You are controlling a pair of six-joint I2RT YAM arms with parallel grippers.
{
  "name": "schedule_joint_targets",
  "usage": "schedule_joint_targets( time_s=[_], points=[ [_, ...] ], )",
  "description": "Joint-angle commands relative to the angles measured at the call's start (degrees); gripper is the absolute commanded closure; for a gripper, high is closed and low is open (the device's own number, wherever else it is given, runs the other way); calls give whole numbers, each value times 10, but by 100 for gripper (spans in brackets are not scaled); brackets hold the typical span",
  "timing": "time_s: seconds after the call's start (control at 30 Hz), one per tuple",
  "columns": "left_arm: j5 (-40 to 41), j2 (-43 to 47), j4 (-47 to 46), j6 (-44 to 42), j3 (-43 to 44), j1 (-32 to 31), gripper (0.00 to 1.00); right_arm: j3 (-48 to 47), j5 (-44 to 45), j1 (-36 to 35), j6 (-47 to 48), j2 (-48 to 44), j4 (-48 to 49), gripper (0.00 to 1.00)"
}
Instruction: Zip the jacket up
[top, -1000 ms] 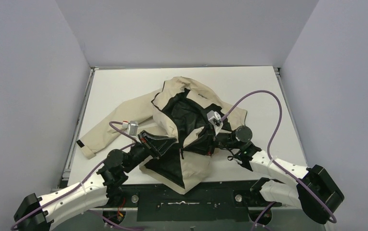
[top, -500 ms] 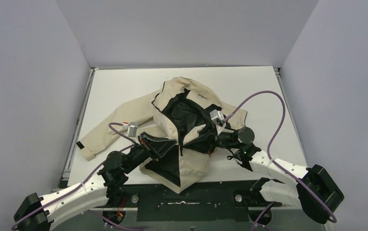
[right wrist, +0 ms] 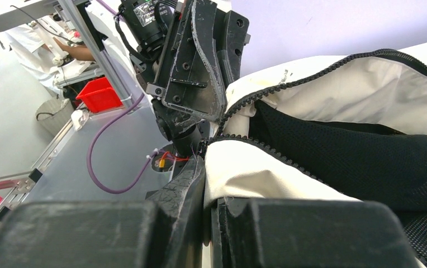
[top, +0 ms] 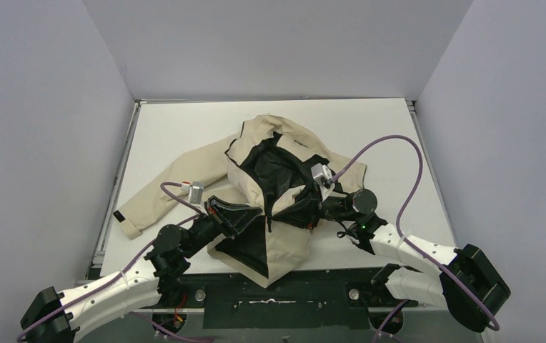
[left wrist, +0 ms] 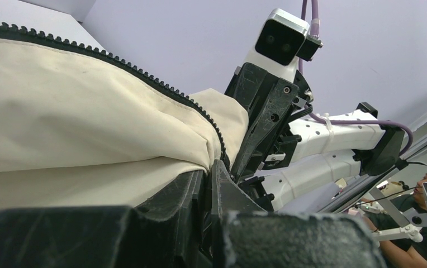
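Observation:
The beige jacket with black lining lies open on the white table, one sleeve stretched to the left. My left gripper is shut on the jacket's left front edge near the zipper bottom; in the left wrist view the beige cloth and its dark zipper teeth run into the closed left gripper. My right gripper is shut on the right front edge; in the right wrist view beige cloth is pinched in the right gripper. The two grippers face each other, close together, at the zipper's lower end.
The jacket's hem hangs over the table's near edge. The left sleeve cuff lies near the table's left edge. Purple cables loop above both arms. Grey walls enclose the table on three sides.
The right gripper has barely moved. The left gripper has barely moved.

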State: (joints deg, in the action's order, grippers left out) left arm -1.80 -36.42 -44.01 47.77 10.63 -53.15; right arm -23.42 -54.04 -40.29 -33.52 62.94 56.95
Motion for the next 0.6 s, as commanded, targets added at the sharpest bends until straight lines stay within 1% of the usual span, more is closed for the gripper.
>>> schedule_joint_targets(
  time_s=[0.0, 0.57],
  points=[
    [-8, 10, -62, -1, 9, 1, 100, -6, 0, -8, 19, 3, 43, 100],
    [-16, 11, -62, 2, 8, 1, 100, -8, 13, -11, 27, -7, 33, 100]
  ],
)
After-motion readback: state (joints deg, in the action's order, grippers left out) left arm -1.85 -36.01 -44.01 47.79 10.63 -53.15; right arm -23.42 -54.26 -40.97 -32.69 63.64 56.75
